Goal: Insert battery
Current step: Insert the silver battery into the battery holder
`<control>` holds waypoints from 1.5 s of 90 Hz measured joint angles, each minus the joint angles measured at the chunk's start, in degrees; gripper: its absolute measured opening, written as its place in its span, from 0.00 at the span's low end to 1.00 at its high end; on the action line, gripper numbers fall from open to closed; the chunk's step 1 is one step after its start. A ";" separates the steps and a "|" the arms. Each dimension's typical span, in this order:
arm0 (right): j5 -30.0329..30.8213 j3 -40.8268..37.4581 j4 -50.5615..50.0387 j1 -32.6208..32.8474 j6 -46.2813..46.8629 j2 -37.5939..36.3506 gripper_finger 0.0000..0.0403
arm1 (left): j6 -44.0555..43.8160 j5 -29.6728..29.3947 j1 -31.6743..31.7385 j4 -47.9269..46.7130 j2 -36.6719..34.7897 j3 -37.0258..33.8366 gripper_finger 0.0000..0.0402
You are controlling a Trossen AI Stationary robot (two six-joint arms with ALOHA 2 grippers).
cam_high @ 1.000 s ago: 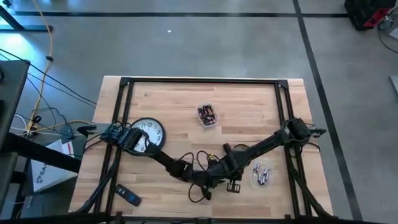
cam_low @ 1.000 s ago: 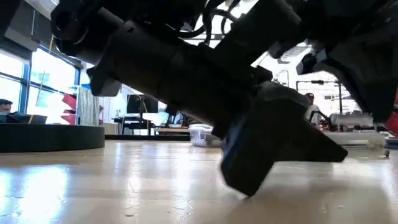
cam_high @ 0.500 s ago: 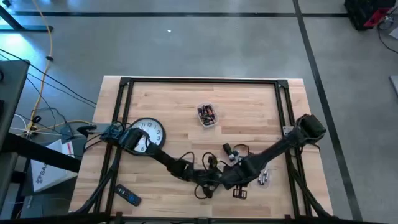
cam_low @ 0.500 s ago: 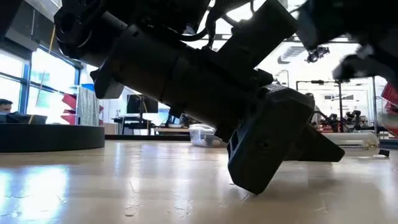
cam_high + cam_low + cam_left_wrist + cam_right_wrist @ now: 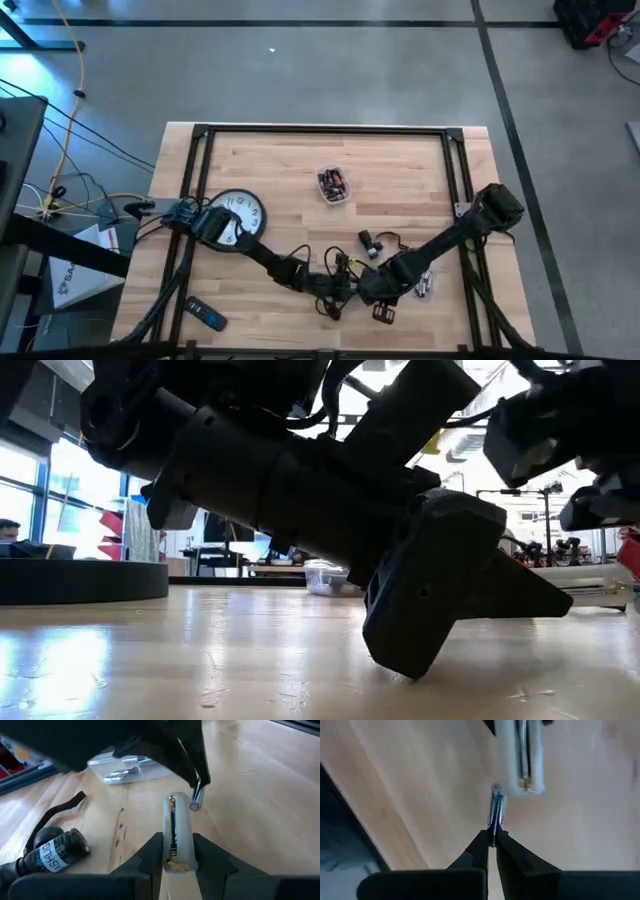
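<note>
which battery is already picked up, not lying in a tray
The battery pinched in the right gripper, its tip at the white holder held by the left gripper. The loose batteries lie in their clear tray.

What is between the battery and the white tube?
Only a small bare gap, seen in the right wrist view: the right claw holds the battery just short of the tube.
</note>
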 joint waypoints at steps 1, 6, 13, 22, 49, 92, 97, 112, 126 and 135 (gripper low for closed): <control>-0.04 0.00 0.13 -0.11 -0.14 0.00 0.00 | 0.01 0.07 -0.01 0.10 0.00 0.01 0.18; 0.14 0.00 0.47 -0.83 -0.44 0.00 0.00 | 0.28 0.23 -0.08 0.37 0.04 0.02 0.18; 0.84 0.00 -0.19 -1.64 -0.39 -0.02 0.00 | 0.88 0.42 -0.50 0.57 0.04 0.06 0.18; 1.18 0.00 -0.27 -2.14 -0.33 -0.02 0.00 | 1.29 0.52 -0.78 0.52 0.04 0.11 0.18; 5.26 2.19 -8.78 1.10 3.58 -1.83 0.00 | -0.04 -1.45 -0.67 -2.55 -0.24 0.32 0.18; 24.71 2.29 0.56 18.72 23.54 -3.50 0.06 | -1.20 -1.59 -0.60 -3.26 -0.28 0.32 0.18; 25.03 2.29 -0.86 20.46 27.98 -3.50 0.07 | -1.24 -1.62 -0.60 -3.29 -0.28 0.32 0.18; 25.58 2.29 -9.50 25.10 38.42 -3.48 0.05 | -1.24 -1.65 -0.60 -3.29 -0.28 0.32 0.18; 27.98 2.27 -20.09 25.13 39.59 -3.48 0.03 | -1.22 -1.65 -0.60 -3.29 -0.28 0.32 0.18; 27.99 2.25 -25.93 24.31 39.75 -3.48 0.03 | -1.36 -1.65 -0.60 -3.30 -0.28 0.32 0.18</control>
